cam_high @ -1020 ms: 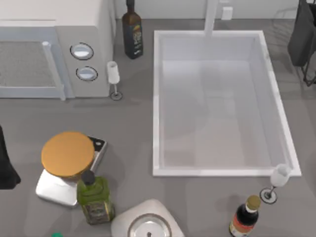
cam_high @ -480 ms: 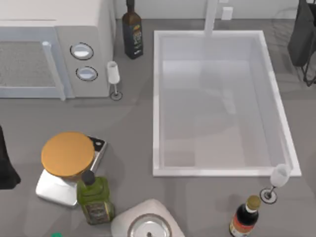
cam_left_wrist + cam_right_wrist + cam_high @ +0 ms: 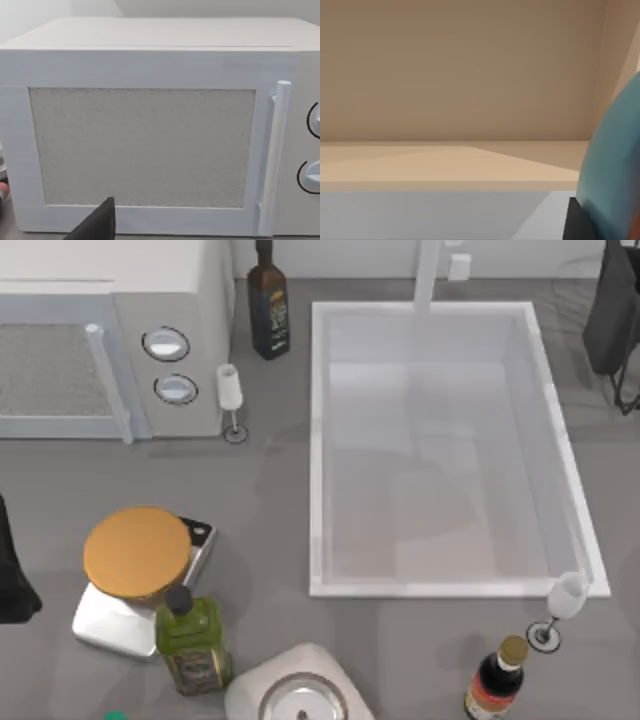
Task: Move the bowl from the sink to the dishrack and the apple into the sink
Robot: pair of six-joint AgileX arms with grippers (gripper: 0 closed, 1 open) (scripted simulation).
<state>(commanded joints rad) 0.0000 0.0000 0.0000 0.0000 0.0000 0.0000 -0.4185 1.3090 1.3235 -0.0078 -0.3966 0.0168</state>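
The white sink lies right of the table's middle, and its pale bottom is bare. In the right wrist view a curved blue surface, the bowl, sits close against a dark finger. My right gripper is out of the top view, shut on the bowl. Thin dark wires at that view's far right edge look like the dishrack. My left arm is parked at the left edge. The apple is out of view.
A white microwave fills the back left, also seen as the microwave door up close. A dark bottle, two wine glasses, an orange-lidded container, a green bottle and a sauce bottle stand around.
A faint shadow on the sink's bottom has shifted and faded. Neither arm has visibly moved in the top view.
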